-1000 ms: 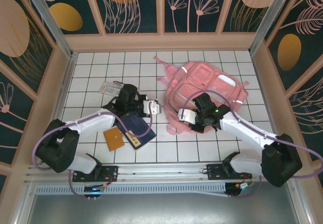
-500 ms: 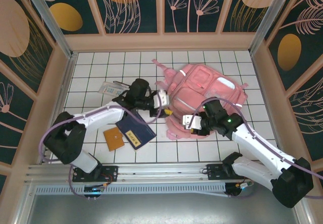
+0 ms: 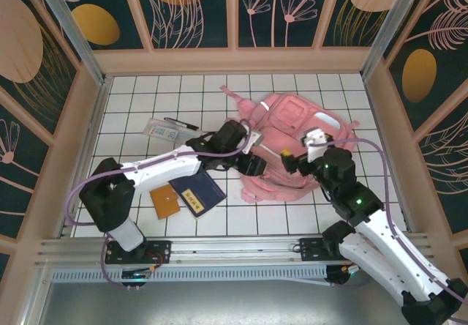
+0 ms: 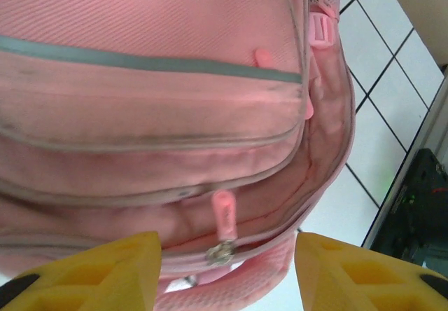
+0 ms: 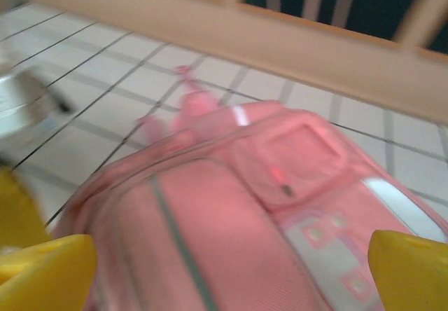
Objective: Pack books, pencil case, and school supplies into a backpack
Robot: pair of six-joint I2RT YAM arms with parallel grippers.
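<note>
You have the navy book (image 3: 196,192) lying on the worktop (image 3: 131,98) at 8 o'clock from the pink backpack (image 3: 296,124), your left end effector (image 4: 227,244) released astride its zipper pull (image 4: 222,216), and your right end effector (image 5: 231,255) released wide, facing that backpack.

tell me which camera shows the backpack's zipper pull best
Left wrist: the zipper pull hangs close up and sharp, low in the picture. The top view takes in the whole backpack, but the pull is too small to pick out. The right wrist view is blurred and faces the front pockets.
</note>
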